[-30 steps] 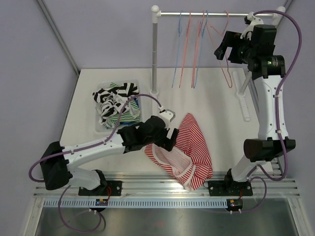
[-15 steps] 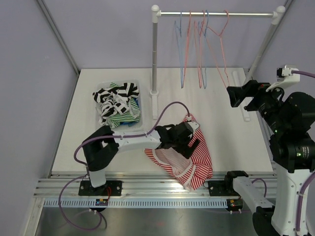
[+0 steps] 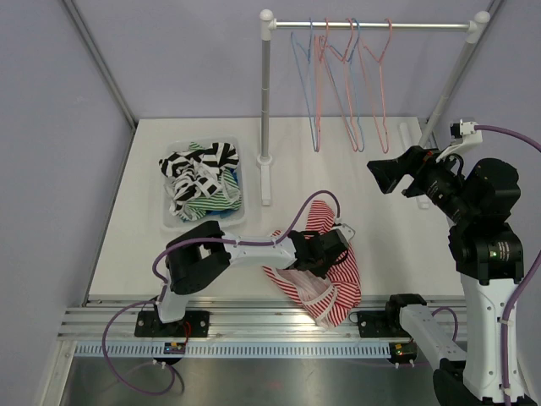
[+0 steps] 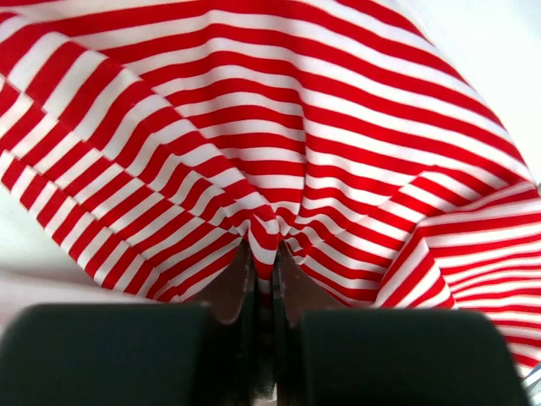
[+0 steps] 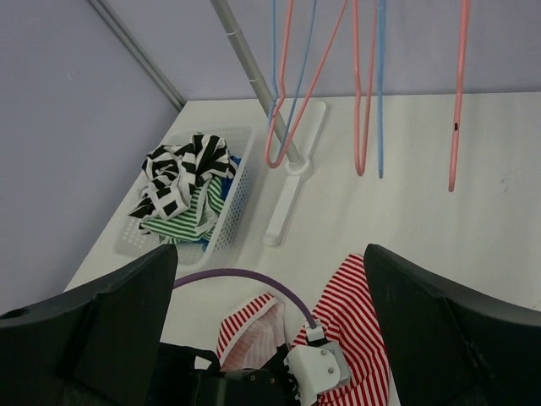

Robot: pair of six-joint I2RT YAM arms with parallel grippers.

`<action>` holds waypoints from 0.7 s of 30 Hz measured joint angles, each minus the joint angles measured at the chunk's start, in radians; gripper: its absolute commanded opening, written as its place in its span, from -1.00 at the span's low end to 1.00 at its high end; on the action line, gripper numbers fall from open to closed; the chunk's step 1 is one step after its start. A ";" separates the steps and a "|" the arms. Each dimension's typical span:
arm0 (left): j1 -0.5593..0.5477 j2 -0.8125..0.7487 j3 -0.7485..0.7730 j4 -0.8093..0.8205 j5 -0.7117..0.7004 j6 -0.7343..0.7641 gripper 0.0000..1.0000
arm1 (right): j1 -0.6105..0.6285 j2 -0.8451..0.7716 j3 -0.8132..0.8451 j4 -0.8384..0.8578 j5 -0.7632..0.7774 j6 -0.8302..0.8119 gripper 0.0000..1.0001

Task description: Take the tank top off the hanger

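The red-and-white striped tank top [image 3: 338, 275] lies crumpled on the table near the front edge, with no hanger showing in it. My left gripper [image 3: 331, 252] rests low on the cloth. In the left wrist view the gripper [image 4: 269, 254] is shut, with a fold of the tank top [image 4: 279, 152] pinched between its dark fingers. Several bare pink and blue hangers [image 3: 347, 80] hang on the rail. My right gripper [image 3: 390, 175] hovers open in the air at the right, holding nothing. Its wrist view looks down on the tank top [image 5: 363, 326] and the hangers [image 5: 363, 85].
A white basket [image 3: 168, 222] of black, green and white striped clothes stands at the left, also seen from the right wrist as the basket [image 5: 234, 196]. The rack's left post [image 3: 265, 101] stands mid-table on a white foot [image 3: 265, 184]; its right post [image 3: 446, 89] slants behind the right arm.
My left gripper slid right over the tank top and shut on a fold of it. My right arm moved away from the rail and now hovers at about the same height, open. The hangers have swung.
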 measured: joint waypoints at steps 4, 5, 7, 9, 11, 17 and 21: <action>-0.002 -0.050 -0.055 0.009 -0.024 -0.016 -1.00 | 0.000 -0.048 -0.061 0.058 -0.025 0.025 0.99; -0.002 -0.076 -0.075 -0.011 -0.038 -0.019 -1.00 | 0.000 -0.060 -0.077 0.070 -0.025 0.029 0.99; 0.000 -0.146 -0.099 -0.071 -0.077 -0.022 -1.00 | 0.000 -0.084 -0.111 0.092 -0.024 0.039 0.99; 0.007 -0.227 -0.098 -0.122 -0.116 -0.025 -1.00 | 0.000 -0.100 -0.135 0.109 -0.022 0.046 0.99; 0.028 -0.330 -0.085 -0.175 -0.167 -0.029 -1.00 | 0.000 -0.102 -0.145 0.117 -0.021 0.047 0.99; 0.164 -0.558 0.038 -0.320 -0.339 -0.045 -1.00 | 0.000 -0.105 -0.149 0.131 -0.018 0.047 0.99; 0.318 -0.637 0.089 -0.413 -0.399 -0.036 -1.00 | 0.000 -0.112 -0.149 0.133 -0.014 0.046 0.99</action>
